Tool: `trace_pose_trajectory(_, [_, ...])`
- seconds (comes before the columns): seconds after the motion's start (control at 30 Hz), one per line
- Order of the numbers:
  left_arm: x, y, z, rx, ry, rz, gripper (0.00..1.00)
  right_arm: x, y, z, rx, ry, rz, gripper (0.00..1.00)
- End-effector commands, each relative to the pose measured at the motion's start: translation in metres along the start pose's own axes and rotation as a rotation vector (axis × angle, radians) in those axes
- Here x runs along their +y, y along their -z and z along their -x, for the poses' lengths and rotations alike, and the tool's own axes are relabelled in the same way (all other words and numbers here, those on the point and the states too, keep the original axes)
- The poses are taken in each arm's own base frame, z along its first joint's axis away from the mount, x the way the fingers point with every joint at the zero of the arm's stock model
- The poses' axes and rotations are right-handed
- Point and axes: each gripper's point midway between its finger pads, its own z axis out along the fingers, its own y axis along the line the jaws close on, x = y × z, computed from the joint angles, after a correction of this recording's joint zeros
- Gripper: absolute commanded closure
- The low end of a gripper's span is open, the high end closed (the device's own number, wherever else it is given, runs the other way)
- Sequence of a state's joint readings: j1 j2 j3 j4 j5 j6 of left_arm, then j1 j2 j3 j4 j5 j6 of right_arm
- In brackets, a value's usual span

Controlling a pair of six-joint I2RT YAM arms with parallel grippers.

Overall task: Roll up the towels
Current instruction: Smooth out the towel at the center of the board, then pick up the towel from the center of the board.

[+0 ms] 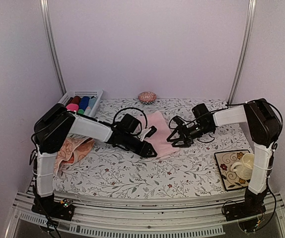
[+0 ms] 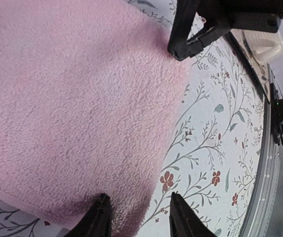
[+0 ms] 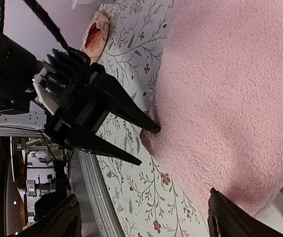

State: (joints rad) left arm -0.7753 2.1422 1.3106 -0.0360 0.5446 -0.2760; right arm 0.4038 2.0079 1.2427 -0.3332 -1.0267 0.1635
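The plain pink towel (image 1: 158, 130) lies flat mid-table, filling the left wrist view (image 2: 72, 98) and the right wrist view (image 3: 230, 84). My left gripper (image 1: 152, 150) is low at the towel's near edge, jaws partly apart. They straddle that edge (image 2: 139, 217), one finger on the pile and one on the tablecloth. My right gripper (image 1: 178, 141) stands wide open (image 3: 144, 222) at the towel's near right corner, nothing clamped. The left gripper (image 3: 150, 145) shows in the right wrist view. The peach-orange patterned towel (image 1: 73, 150) lies crumpled at the left, under the left arm.
A white basket (image 1: 95, 94) with bright rolled cloths stands at the back left. A pink shell-like object (image 1: 147, 96) is at the back centre. A patterned tray (image 1: 224, 161) carrying a cream mug (image 1: 244, 166) sits front right. The metal table rail (image 2: 274, 148) runs close by.
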Motion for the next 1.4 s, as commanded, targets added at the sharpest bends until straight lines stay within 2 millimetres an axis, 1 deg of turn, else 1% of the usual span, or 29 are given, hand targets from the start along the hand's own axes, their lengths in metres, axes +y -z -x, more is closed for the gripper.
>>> trace_pose_trajectory(0.0, [-0.018,0.007,0.003,-0.025,-0.025,-0.012,0.59,-0.011,-0.007,-0.011,0.007,-0.069,0.038,0.11])
trace_pose_trajectory(0.13, [-0.001,-0.003,-0.013,0.029,-0.009,0.061,0.62,-0.040,-0.008,-0.024,0.016,-0.159,-0.015,0.10])
trace_pose_trajectory(0.2, [0.004,-0.005,-0.017,0.040,-0.022,0.089,0.62,-0.051,-0.009,-0.029,0.026,-0.196,-0.044,0.10])
trace_pose_trajectory(0.27, [0.008,-0.005,-0.019,0.044,-0.031,0.106,0.62,-0.056,-0.009,-0.029,0.033,-0.200,-0.063,0.09])
trace_pose_trajectory(0.37, [0.011,-0.005,-0.023,0.058,-0.043,0.125,0.62,-0.053,-0.007,-0.026,0.033,-0.184,-0.069,0.08])
trace_pose_trajectory(0.43, [0.013,-0.002,-0.023,0.054,-0.063,0.143,0.61,-0.043,-0.004,-0.023,0.032,-0.152,-0.051,0.06])
trace_pose_trajectory(0.47, [0.012,0.001,-0.020,0.045,-0.080,0.152,0.60,-0.032,0.002,-0.013,0.014,-0.105,-0.045,0.06])
trace_pose_trajectory(0.5, [0.009,0.007,-0.013,0.025,-0.105,0.161,0.58,-0.018,0.009,-0.001,-0.010,-0.050,-0.040,0.04])
trace_pose_trajectory(0.6, [0.002,0.026,0.007,-0.040,-0.186,0.197,0.51,0.018,0.031,0.020,-0.076,0.100,-0.059,0.01])
trace_pose_trajectory(0.63, [0.000,0.032,0.013,-0.062,-0.216,0.211,0.47,0.027,0.039,0.026,-0.097,0.140,-0.080,0.01])
trace_pose_trajectory(0.67, [0.000,0.037,0.018,-0.081,-0.241,0.231,0.41,0.035,0.045,0.029,-0.113,0.170,-0.101,0.01])
trace_pose_trajectory(0.73, [-0.008,0.055,0.033,-0.143,-0.303,0.264,0.27,0.045,0.060,0.038,-0.158,0.239,-0.189,0.01])
trace_pose_trajectory(0.77, [-0.008,0.061,0.036,-0.163,-0.330,0.290,0.19,0.050,0.069,0.042,-0.188,0.270,-0.246,0.01])
trace_pose_trajectory(0.83, [-0.011,0.070,0.041,-0.197,-0.406,0.333,0.06,0.061,0.090,0.051,-0.243,0.333,-0.344,0.01])
trace_pose_trajectory(0.87, [-0.013,0.073,0.043,-0.212,-0.446,0.353,0.04,0.063,0.100,0.055,-0.271,0.354,-0.404,0.01])
trace_pose_trajectory(0.9, [-0.016,0.074,0.044,-0.221,-0.494,0.369,0.03,0.064,0.109,0.059,-0.289,0.400,-0.462,0.01])
trace_pose_trajectory(0.97, [-0.024,0.071,0.044,-0.231,-0.606,0.413,0.03,0.060,0.133,0.068,-0.342,0.445,-0.611,0.01])
trace_pose_trajectory(1.0, [-0.026,0.069,0.043,-0.233,-0.669,0.444,0.03,0.059,0.142,0.070,-0.363,0.461,-0.659,0.01])
trace_pose_trajectory(1.07, [-0.030,0.061,0.041,-0.221,-0.792,0.492,0.03,0.057,0.156,0.073,-0.403,0.471,-0.721,0.01])
trace_pose_trajectory(1.1, [-0.029,0.055,0.038,-0.205,-0.838,0.516,0.03,0.056,0.160,0.073,-0.419,0.464,-0.736,0.01])
trace_pose_trajectory(1.13, [-0.029,0.050,0.036,-0.189,-0.884,0.532,0.03,0.055,0.160,0.071,-0.421,0.458,-0.733,0.01])
trace_pose_trajectory(1.2, [-0.031,0.040,0.029,-0.153,-0.961,0.551,0.07,0.050,0.158,0.069,-0.406,0.443,-0.739,0.01])
trace_pose_trajectory(1.27, [-0.034,0.032,0.020,-0.118,-1.022,0.542,0.14,0.044,0.155,0.066,-0.387,0.427,-0.745,0.01])
trace_pose_trajectory(1.3, [-0.035,0.029,0.017,-0.105,-1.046,0.539,0.18,0.043,0.155,0.066,-0.385,0.425,-0.747,0.01])
trace_pose_trajectory(1.37, [-0.038,0.025,0.012,-0.089,-1.080,0.529,0.22,0.045,0.155,0.066,-0.392,0.426,-0.743,0.01])
